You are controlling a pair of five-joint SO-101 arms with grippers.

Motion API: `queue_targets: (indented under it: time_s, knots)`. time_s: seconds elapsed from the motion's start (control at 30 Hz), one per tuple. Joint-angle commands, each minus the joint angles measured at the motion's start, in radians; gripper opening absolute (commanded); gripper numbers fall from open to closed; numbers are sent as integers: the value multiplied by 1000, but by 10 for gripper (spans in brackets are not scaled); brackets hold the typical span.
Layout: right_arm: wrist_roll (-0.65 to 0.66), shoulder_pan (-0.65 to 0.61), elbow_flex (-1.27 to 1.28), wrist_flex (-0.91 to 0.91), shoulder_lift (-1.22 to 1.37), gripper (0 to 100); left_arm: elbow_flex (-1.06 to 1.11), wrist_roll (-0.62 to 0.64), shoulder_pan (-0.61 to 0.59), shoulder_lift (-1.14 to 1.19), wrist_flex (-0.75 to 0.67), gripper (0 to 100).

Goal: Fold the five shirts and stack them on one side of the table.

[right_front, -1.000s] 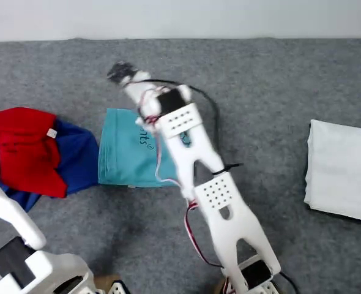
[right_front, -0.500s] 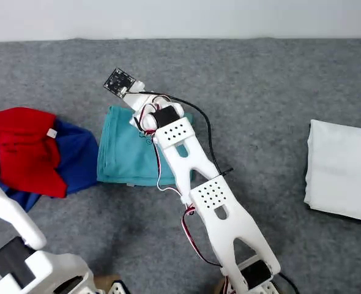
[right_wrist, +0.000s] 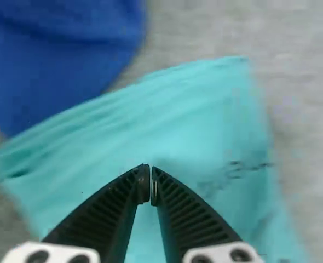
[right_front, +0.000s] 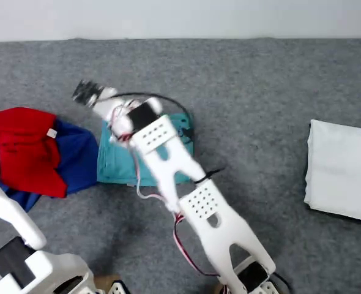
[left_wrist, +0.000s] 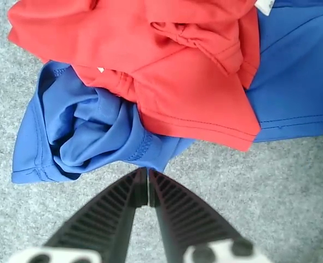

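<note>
The right gripper (right_wrist: 150, 189) has its jaws closed tip to tip, with no cloth visibly caught between them. It hovers low over the teal shirt (right_wrist: 194, 126), which lies folded into a flat rectangle, so the closed tips look suited to pressing or smoothing the fold rather than lifting it. In the high view the right arm (right_front: 168, 165) stretches across this teal shirt (right_front: 113, 164) and hides much of it.

The left gripper (left_wrist: 148, 189) is likewise closed on nothing. It hangs above the edge of the heap, and seems to be waiting its turn.

That heap lies just beside the teal shirt: a blue shirt (left_wrist: 79, 131), crumpled, with a red shirt (left_wrist: 167, 71) bunched on top and overlapping it. Both are unfolded. A white shirt (right_front: 342, 177), already folded, lies well apart from the teal shirt on its opposite side, probably the start of the stack. The heap crowds the teal shirt's edge, and the outstretched right arm leaves the gap between the two open.
</note>
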Motion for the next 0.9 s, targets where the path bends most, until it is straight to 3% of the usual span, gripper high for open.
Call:
queue_targets:
  time_s: [0.0, 0.27, 0.5, 0.63, 0.77, 0.87]
  knots:
    - [-72, -61, -46, 68, -47, 9, -4, -5, 0, -48, -9, 15]
    - [-94, -124, -51, -39, 91, 9, -4, -5, 0, -48, -9, 15]
    - [-107, -36, -46, 137, -87, 9, -4, -9, 0, -48, -9, 15]
    - [-256, 44, -21, 130, -191, 28, -4, -5, 2, -46, -11, 15]
    - [-350, 77, 118, 134, -266, 165, -4, -8, 28, -46, -11, 15]
    - [-470, 93, 287, 134, -363, 190, -4, -9, 49, -44, -11, 15]
